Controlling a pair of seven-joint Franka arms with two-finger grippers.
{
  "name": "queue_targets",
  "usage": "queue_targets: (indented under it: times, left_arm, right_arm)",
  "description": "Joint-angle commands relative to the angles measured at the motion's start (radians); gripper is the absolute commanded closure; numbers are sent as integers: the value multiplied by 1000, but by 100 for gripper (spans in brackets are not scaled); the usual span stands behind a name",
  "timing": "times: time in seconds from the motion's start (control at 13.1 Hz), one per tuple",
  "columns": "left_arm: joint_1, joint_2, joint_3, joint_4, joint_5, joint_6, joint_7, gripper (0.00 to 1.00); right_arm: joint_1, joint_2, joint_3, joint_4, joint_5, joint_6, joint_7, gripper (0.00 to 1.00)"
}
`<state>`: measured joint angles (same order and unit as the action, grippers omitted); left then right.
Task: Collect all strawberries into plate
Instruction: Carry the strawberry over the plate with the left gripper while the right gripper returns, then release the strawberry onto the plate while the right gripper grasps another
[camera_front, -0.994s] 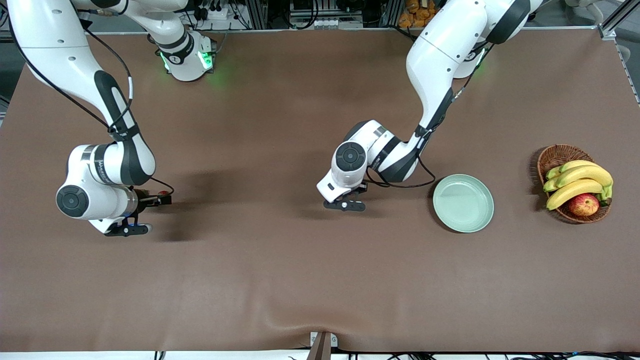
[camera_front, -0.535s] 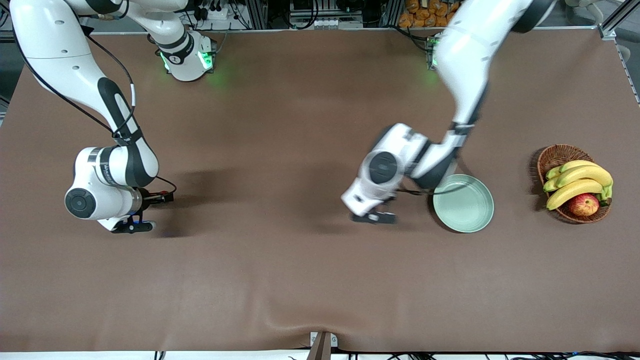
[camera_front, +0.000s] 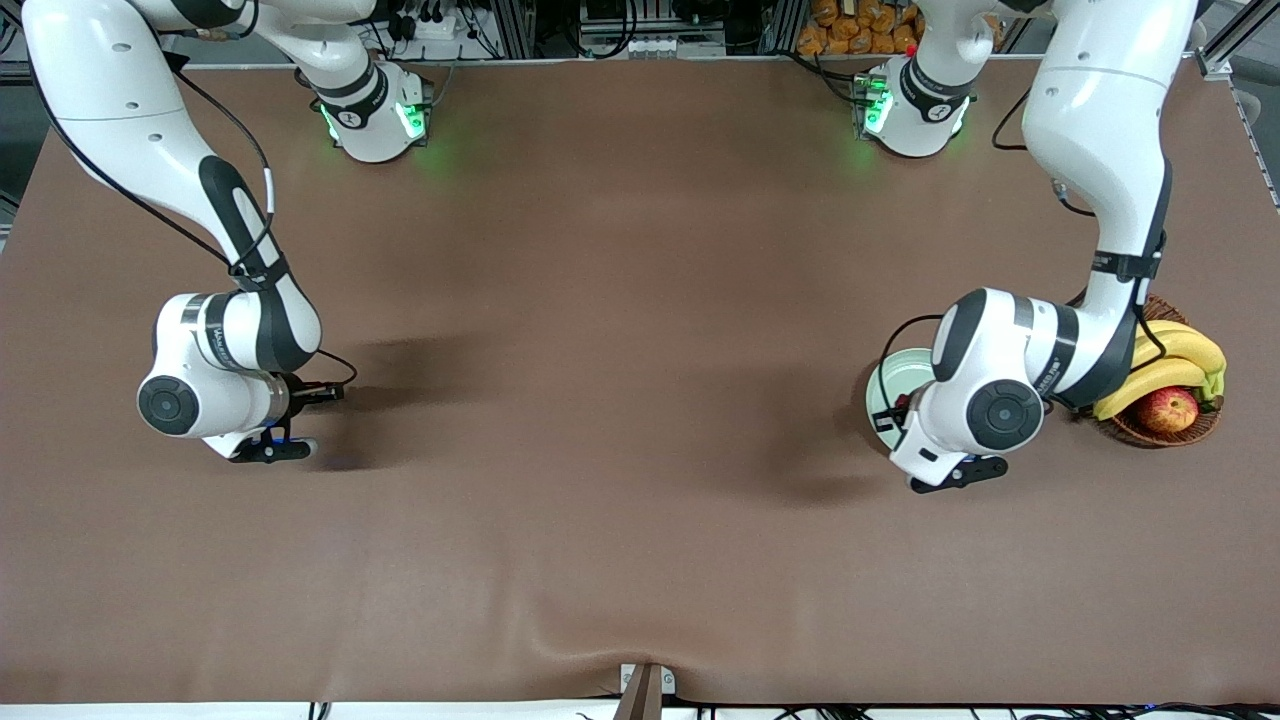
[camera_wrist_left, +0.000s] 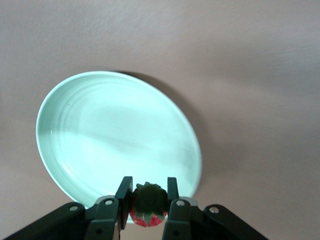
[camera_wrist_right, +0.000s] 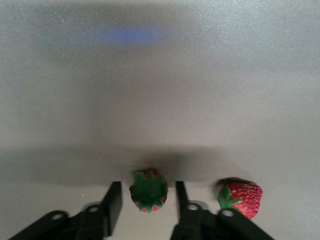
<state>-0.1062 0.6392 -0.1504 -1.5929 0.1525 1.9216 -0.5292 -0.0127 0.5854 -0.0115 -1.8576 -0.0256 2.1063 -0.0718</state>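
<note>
Clamping bumpy strawberry (camera_wrist_left: 148, 205), left gripper (camera_wrist_left: 147, 199) over glossy round plate (camera_wrist_left: 100, 135); right gripper (camera_wrist_right: 146, 200) parted.

From the front view we find most of the plate (camera_front: 893, 378) covered by the left arm's wrist, with only a crescent of rim exposed. The basket (camera_front: 1150, 425) and its bananas (camera_front: 1175, 362) are partly masked by the same arm. Only a bit of the held strawberry can be made out from that camera. In the right wrist view, the second strawberry (camera_wrist_right: 241, 198) sits partly behind a finger (camera_wrist_right: 186, 212), and both finger bases run off the frame edge.
</note>
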Motion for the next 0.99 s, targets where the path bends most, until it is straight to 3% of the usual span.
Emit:
queue_targets:
  times: [0.0, 0.08, 0.23, 0.46, 0.69, 0.92]
  left_arm:
    - [14, 14, -6, -36, 32, 36, -17, 34]
    - [26, 13, -6, -38, 32, 34, -15, 0]
    - [39, -12, -12, -30, 32, 24, -14, 0]
    - [22, -85, -24, -21, 30, 20, -18, 0]
    - [23, -183, -54, -19, 22, 4, -18, 0]
    - [23, -275, -69, -13, 21, -64, 18, 0]
  right_arm:
    - [-15, 4, 18, -11, -24, 15, -6, 85]
    - [-13, 4, 19, -9, -17, 17, -6, 93]
    - [-12, -4, 25, 1, -11, 52, 1, 97]
    - [32, -7, 84, 110, 28, 64, 36, 100]
    - [221, 4, 84, 170, 241, 72, 258, 100]
    - [408, 71, 78, 256, 380, 153, 502, 100]
